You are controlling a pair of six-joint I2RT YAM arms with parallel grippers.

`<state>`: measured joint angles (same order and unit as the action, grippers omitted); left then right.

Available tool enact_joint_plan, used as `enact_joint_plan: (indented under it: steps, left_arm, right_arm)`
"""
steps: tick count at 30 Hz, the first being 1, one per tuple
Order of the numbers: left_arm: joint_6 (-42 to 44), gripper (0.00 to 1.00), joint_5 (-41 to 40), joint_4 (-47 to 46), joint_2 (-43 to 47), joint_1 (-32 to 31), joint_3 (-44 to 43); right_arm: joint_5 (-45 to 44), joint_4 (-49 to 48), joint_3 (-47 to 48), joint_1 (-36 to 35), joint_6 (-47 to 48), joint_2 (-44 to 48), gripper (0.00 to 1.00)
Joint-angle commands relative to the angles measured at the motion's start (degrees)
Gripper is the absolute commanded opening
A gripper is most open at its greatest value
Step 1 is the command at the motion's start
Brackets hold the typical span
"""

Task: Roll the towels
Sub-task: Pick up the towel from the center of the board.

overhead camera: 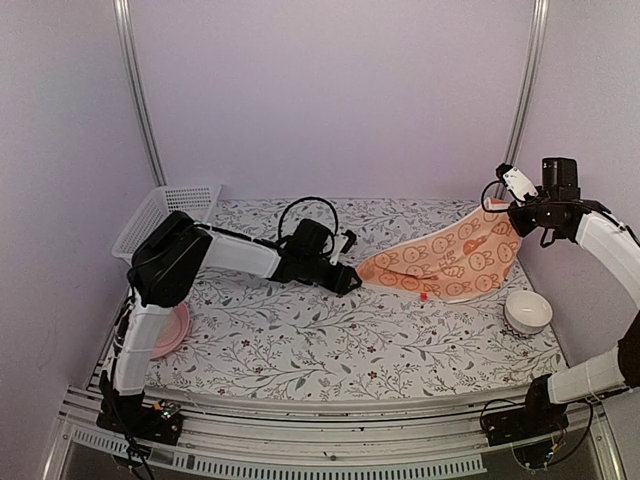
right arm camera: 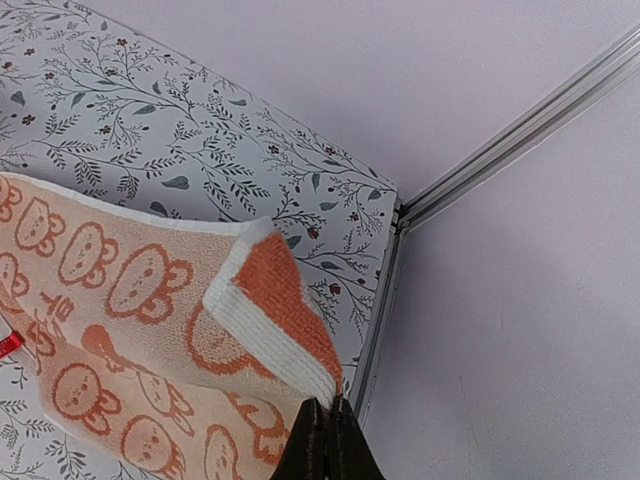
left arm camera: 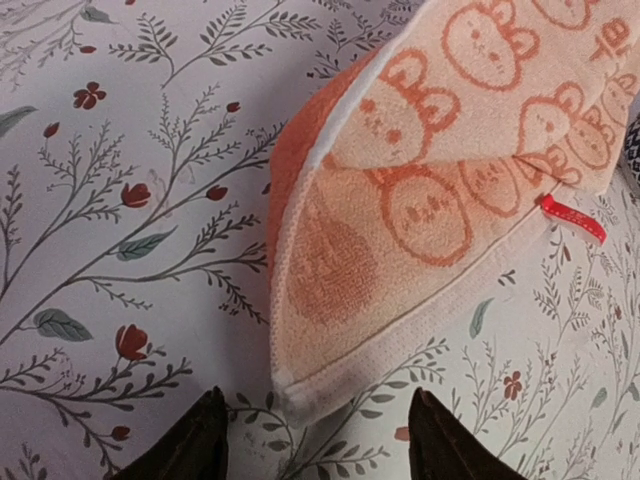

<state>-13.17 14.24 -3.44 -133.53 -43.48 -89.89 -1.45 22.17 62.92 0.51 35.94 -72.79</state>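
One orange towel (overhead camera: 450,258) printed with pale bunny faces is stretched from the table's middle up to the far right. My right gripper (overhead camera: 504,203) is shut on its upper corner and holds that end off the table; in the right wrist view the pinched corner (right arm camera: 290,320) folds over just above the gripper (right arm camera: 328,405). The towel's low left corner (left arm camera: 300,385) rests on the flowered tablecloth. My left gripper (left arm camera: 318,400) stands open there, one dark fingertip (left arm camera: 212,410) on each side of the corner, apart from the cloth. From above, the left gripper (overhead camera: 350,280) sits at the towel's left tip.
A white mesh basket (overhead camera: 160,215) stands at the back left. A pink plate (overhead camera: 172,330) lies beside the left arm. A white bowl (overhead camera: 527,311) sits at the right in front of the raised towel end. A small red tag (left arm camera: 572,217) hangs from the towel's edge.
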Motion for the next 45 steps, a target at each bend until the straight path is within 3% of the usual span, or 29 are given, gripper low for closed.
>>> enact_joint_plan:
  steps: [1,8,13,17,22,27,30,35,40,45]
  left_arm:
    - [-1.2,0.61,1.3,-0.4,-0.7,0.8,-0.1]
    - [-3.8,0.50,7.2,-2.2,-2.8,1.2,-1.4]
    - [-4.5,0.39,5.6,-3.1,-2.5,1.4,-0.7]
    - [-5.1,0.26,5.4,-3.2,-3.3,1.5,-1.5]
    - [-5.2,0.00,4.7,-3.1,-3.7,1.6,-2.2]
    - [-4.1,0.00,2.4,-2.8,-2.4,1.6,-2.1]
    - [-1.5,0.00,-4.5,-2.4,3.4,1.3,1.2]
    - [3.5,0.00,-21.6,-0.9,21.3,-0.9,13.1]
    - [5.1,0.00,-35.3,2.5,36.6,-5.4,24.3]
    - [1.2,0.00,-44.3,4.9,44.7,-12.0,34.2]
  right_arm:
    - [-0.6,-1.8,-0.9,0.1,-0.7,1.9,0.02]
    - [-0.4,-2.0,-1.0,0.1,-0.6,2.2,0.02]
    - [0.0,-2.1,-1.3,0.1,-0.5,2.5,0.02]
    - [0.1,-2.1,-1.4,0.0,-0.4,2.6,0.02]
    - [0.5,-2.2,-1.5,0.1,-0.3,2.7,0.02]
    - [2.5,-2.2,-1.7,0.0,0.1,2.7,0.02]
    - [8.3,-1.5,-2.1,0.0,1.4,3.5,0.02]
    - [20.1,-0.2,-3.7,-3.9,4.6,3.8,0.02]
    - [23.8,-0.3,-5.4,-12.0,7.3,-2.0,0.02]
    - [21.2,0.8,-3.6,-17.3,5.4,-13.4,0.02]
